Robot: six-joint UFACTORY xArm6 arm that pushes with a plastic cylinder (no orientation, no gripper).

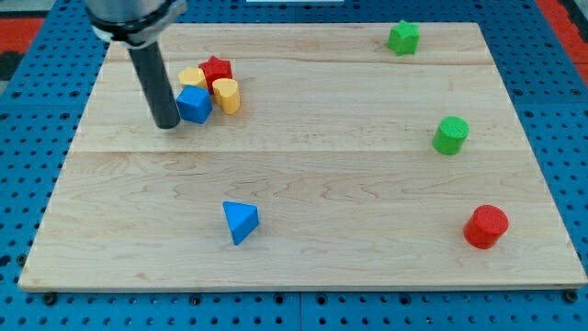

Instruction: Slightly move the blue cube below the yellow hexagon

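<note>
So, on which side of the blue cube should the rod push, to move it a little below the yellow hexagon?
Probably its upper face. The blue cube sits below the yellow hexagon, with a yellow heart on its right. My tip is now at its left, which would push it sideways; coming from the view's top is blocked by the cluster.

Red star, 2 yellow blocks crowd blue cube; board centre free

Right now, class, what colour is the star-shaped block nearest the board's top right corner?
Green: the green star shows clearly in the camera view, the only view.
</note>
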